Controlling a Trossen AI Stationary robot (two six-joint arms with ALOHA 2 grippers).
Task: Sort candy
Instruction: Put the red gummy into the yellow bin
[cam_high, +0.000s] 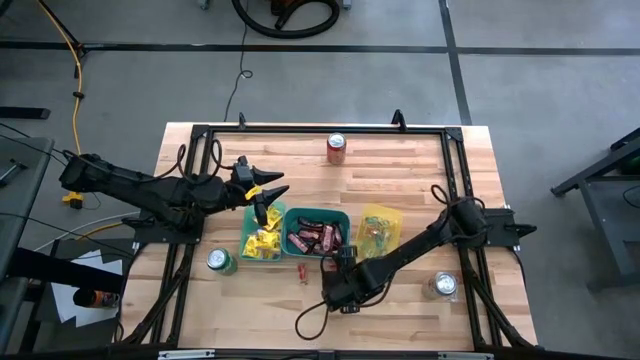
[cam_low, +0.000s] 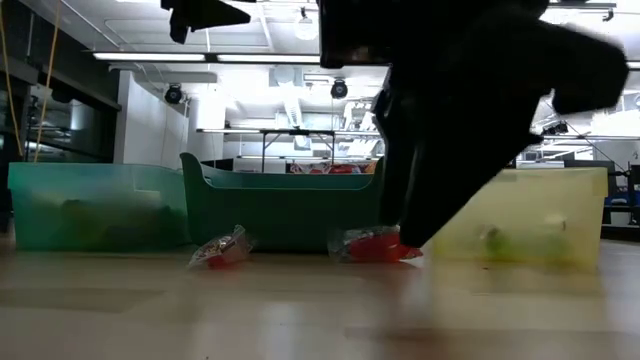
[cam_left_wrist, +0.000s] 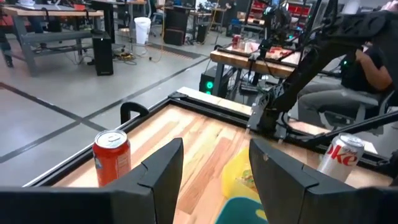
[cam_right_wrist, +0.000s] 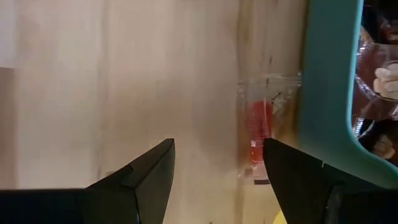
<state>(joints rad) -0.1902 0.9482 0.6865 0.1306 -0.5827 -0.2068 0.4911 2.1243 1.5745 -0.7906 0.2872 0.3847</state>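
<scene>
1. Most of the sorting looks done to me: the yellow packets (cam_high: 262, 243) lie in the left bin (cam_high: 248, 214), the dark brown-red bars (cam_high: 315, 238) fill the teal middle bin (cam_high: 317, 213), and small clear-wrapped sweets sit in the yellow bin (cam_high: 380, 214).
2. Still left, as far as I can see, are two red-tinted sweets on the worktop (cam_high: 400, 160): one (cam_low: 222, 250) just in front of the bins, another (cam_low: 375, 246) right under my right arm.
3. My right tool (cam_high: 335, 283) hangs low by the teal bin's near edge, fingers spread and empty, with that second sweet just ahead of them.
4. My left tool (cam_high: 262, 200) hovers over the left bin, fingers apart, holding nothing.
5. Only the low view separates the two loose sweets; the high view shows just one red speck.
6. My right wrist view alone shows the sweet touching the bin wall.
7. The left wrist view adds a red can (cam_left_wrist: 112, 155) and a silver can (cam_left_wrist: 339, 155).
</scene>
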